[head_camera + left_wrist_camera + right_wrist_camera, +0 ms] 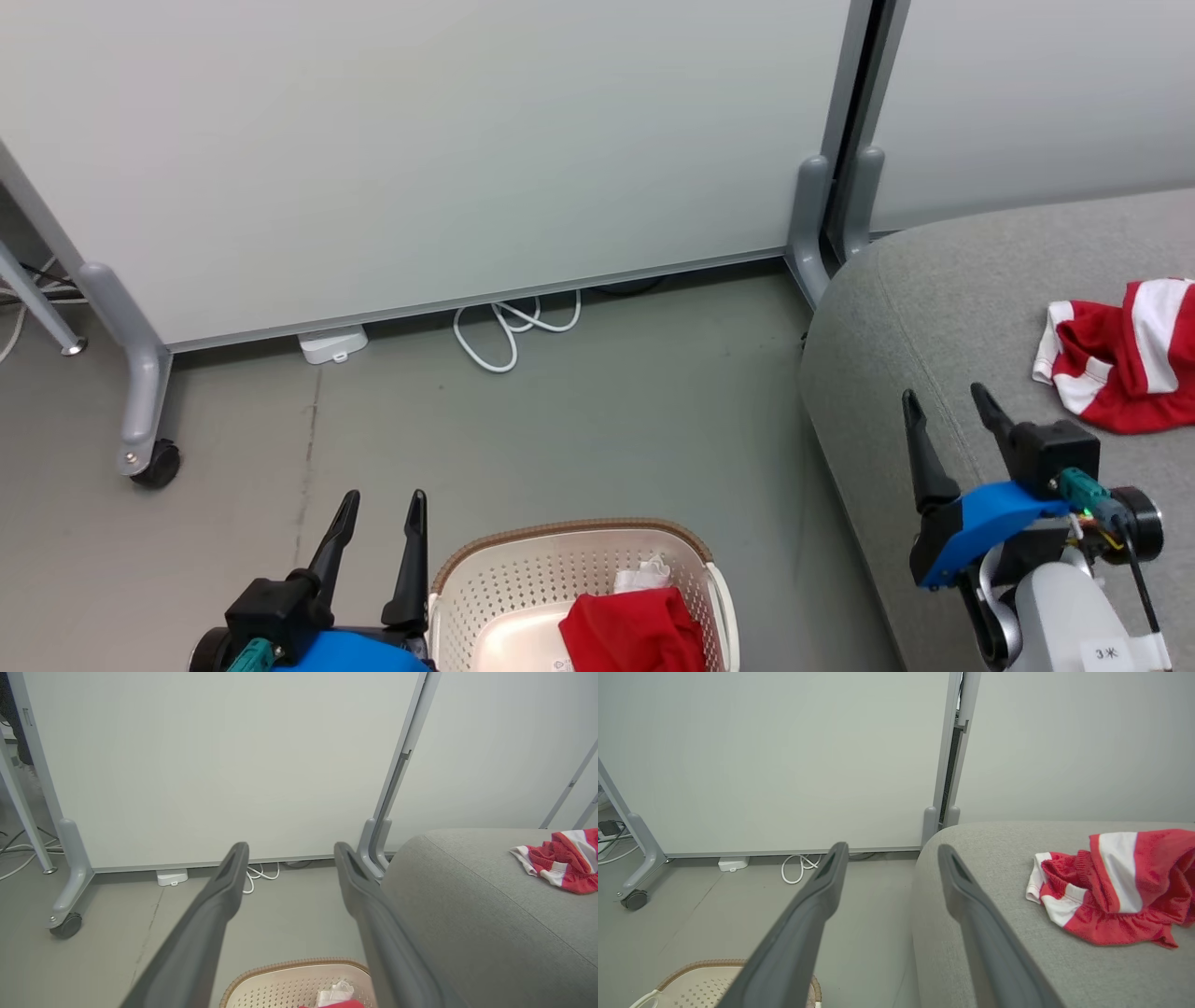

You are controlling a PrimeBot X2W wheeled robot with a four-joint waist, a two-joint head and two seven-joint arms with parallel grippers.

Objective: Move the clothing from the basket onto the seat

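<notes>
Left gripper (385, 499): jaws spread wide, empty, poised just beside the basket (569, 530), likely staged to reach the red clothing (630, 630) lying inside. Right gripper (943, 397): jaws spread wide, empty, above the seat (934, 308) edge, near one garment (1120, 364) already laid on the seat. Judged status: one piece delivered, basket not yet emptied

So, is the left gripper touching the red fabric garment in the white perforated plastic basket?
Apart. Head view: the left gripper stands open outside the basket, clear of the red garment inside.
</notes>
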